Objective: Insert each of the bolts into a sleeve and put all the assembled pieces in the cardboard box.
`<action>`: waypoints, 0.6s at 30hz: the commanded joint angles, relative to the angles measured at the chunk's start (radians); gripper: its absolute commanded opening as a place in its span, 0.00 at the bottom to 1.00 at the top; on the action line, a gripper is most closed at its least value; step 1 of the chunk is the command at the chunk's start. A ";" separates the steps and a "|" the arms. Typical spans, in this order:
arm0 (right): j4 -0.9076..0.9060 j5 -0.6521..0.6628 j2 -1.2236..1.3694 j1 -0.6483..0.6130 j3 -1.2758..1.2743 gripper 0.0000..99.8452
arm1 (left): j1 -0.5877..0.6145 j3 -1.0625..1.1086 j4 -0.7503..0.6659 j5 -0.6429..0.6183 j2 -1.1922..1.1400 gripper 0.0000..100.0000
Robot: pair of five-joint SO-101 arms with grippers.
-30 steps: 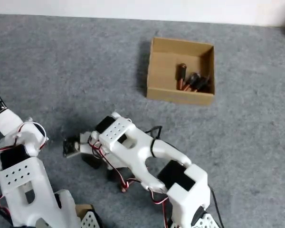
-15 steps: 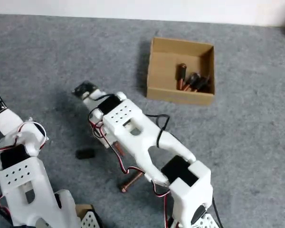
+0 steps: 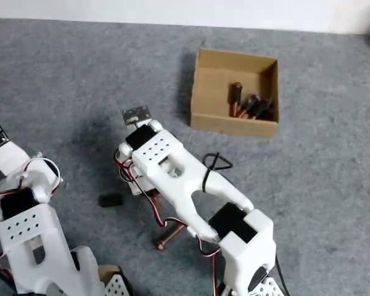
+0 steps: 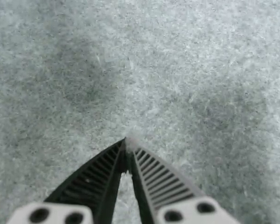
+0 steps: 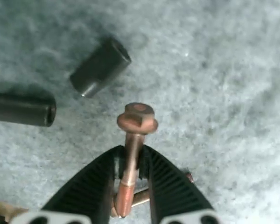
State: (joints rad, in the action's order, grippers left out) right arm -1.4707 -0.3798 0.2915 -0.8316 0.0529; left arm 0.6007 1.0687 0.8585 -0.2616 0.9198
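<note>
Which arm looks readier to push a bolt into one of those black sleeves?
Right. Its gripper holds a copper bolt, with a black sleeve lying just ahead. The left gripper is shut on nothing, over bare carpet.

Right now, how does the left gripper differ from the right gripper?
The left gripper is shut, its tips touching with nothing between them; the right gripper is shut on a copper bolt, clamping the shank with the hex head past its tips. The left gripper faces grey carpet; the right gripper faces two black sleeves lying on it. Both are black and ribbed inside.
</note>
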 commanded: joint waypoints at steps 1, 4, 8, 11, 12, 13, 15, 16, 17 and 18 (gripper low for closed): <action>0.025 0.008 -0.016 0.024 0.041 0.01 | -0.013 -0.007 -0.018 -0.002 0.004 0.01; 0.061 0.069 -0.016 0.059 0.041 0.01 | -0.013 -0.007 -0.018 -0.002 0.004 0.01; 0.065 0.098 -0.016 0.094 0.041 0.01 | -0.013 -0.007 -0.021 -0.002 0.001 0.01; 0.067 0.180 -0.016 0.094 0.041 0.01 | -0.015 -0.007 -0.021 -0.002 -0.001 0.01; 0.074 0.219 -0.016 0.091 0.041 0.01 | -0.015 -0.007 -0.021 -0.002 -0.001 0.01; 0.097 0.261 -0.016 0.085 0.041 0.01 | -0.015 -0.007 -0.021 -0.002 -0.001 0.01; 0.145 0.321 -0.013 0.076 0.041 0.01 | -0.015 -0.007 -0.021 -0.002 -0.001 0.01; 0.160 0.331 -0.004 0.071 0.041 0.01 | -0.015 -0.007 -0.021 -0.002 -0.001 0.01; 0.165 0.331 0.015 0.062 0.047 0.02 | -0.015 -0.007 -0.021 -0.002 -0.001 0.01; 0.154 0.334 0.041 0.048 0.050 0.04 | -0.015 -0.007 -0.021 -0.002 -0.001 0.01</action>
State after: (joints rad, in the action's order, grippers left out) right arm -1.3341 -0.0775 0.3115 -0.7518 0.0575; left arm 0.6007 1.0687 0.8554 -0.2616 0.9198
